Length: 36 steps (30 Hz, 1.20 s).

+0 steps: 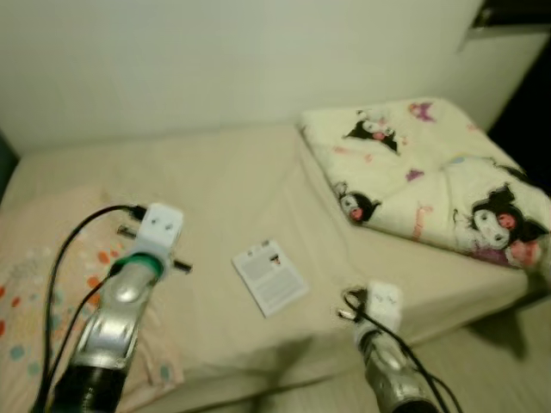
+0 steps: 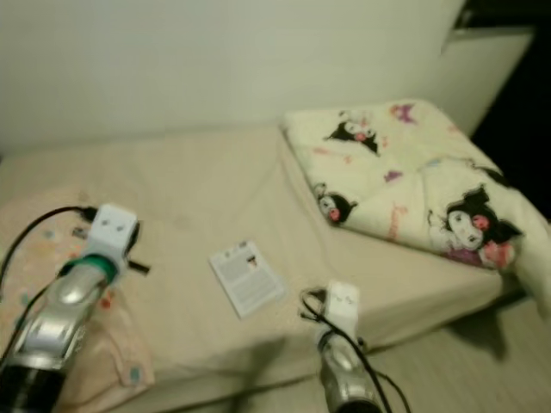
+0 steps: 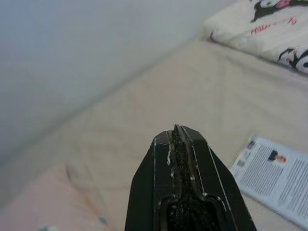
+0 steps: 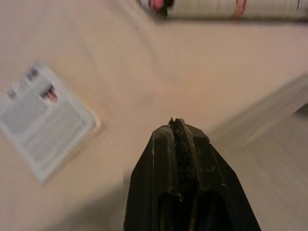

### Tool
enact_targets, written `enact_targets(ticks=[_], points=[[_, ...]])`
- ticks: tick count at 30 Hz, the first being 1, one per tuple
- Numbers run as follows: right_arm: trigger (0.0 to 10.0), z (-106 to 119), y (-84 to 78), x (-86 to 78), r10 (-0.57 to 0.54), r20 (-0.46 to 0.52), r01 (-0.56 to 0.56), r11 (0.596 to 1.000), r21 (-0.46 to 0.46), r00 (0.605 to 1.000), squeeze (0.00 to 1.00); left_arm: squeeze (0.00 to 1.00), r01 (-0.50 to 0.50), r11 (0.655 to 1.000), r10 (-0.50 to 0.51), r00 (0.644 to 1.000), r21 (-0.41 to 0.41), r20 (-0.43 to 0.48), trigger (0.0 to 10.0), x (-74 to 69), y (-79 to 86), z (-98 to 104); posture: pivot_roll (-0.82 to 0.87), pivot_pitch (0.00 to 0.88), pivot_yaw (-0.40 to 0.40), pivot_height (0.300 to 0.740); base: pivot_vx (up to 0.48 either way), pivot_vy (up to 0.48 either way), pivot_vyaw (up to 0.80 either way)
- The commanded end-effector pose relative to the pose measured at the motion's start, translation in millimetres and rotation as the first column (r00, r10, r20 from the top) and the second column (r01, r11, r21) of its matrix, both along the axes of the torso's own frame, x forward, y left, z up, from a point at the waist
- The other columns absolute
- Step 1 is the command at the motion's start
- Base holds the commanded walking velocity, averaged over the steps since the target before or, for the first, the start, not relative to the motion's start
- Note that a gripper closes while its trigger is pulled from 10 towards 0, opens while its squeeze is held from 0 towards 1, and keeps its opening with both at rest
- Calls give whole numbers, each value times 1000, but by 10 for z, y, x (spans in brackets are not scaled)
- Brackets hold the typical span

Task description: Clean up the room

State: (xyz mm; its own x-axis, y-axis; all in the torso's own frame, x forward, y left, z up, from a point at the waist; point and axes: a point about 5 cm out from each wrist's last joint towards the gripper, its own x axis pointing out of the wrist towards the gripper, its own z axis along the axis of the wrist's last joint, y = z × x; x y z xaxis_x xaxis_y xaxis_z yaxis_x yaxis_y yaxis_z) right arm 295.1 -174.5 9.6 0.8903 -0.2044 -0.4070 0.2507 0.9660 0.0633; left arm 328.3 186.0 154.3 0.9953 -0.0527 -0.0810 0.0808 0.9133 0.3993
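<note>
left claw [image 3: 179, 137] closed and empty, raised over pillow [image 1: 39, 292] at bed's [image 1: 215, 181] left. booklet [image 1: 269, 276] lies flat mid-bed between arms, long axis diagonal. right claw [image 4: 179, 129] closed too, at bed edge, likely nearer to it. folded blanket [image 1: 439, 172] far right.

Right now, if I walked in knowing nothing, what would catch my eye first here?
Probably the folded cartoon-print blanket at the far right end of the beige bed, against the wall. Next, the printed leaflet lying flat mid-bed, between the two silver arms. The left gripper hangs over the bed near a pink patterned pillow, the right gripper over the bed's front edge; both are shut and empty.
</note>
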Motion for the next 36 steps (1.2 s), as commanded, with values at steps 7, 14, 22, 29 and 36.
enact_targets(ticks=[7,14,22,29,36], points=[[10000,1,173,7,7,34,-9,998,68,999,0,0,-131,986,115,983,-107,-140,10000,-180,192,-582,205,0,58,740,0,0,0],[10000,-11,226,18,34,9,-34,998,44,999,0,0,-105,992,89,976,-72,-198,10000,-323,112,-891,192,3,16,740,0,0,0],[10000,-17,233,15,20,8,-21,998,64,1000,0,0,-146,980,123,979,-134,-165,10000,-202,112,-718,206,0,11,740,0,0,0],[10000,-17,277,21,52,1,-52,998,28,999,0,0,-85,982,65,991,-167,-120,10000,-115,50,-635,193,15,14,740,117,0,343],[10000,-45,266,-3,23,-12,-22,998,56,1000,0,0,-97,981,78,990,-165,-117,10000,-103,40,-587,210,15,18,740,356,0,571]])
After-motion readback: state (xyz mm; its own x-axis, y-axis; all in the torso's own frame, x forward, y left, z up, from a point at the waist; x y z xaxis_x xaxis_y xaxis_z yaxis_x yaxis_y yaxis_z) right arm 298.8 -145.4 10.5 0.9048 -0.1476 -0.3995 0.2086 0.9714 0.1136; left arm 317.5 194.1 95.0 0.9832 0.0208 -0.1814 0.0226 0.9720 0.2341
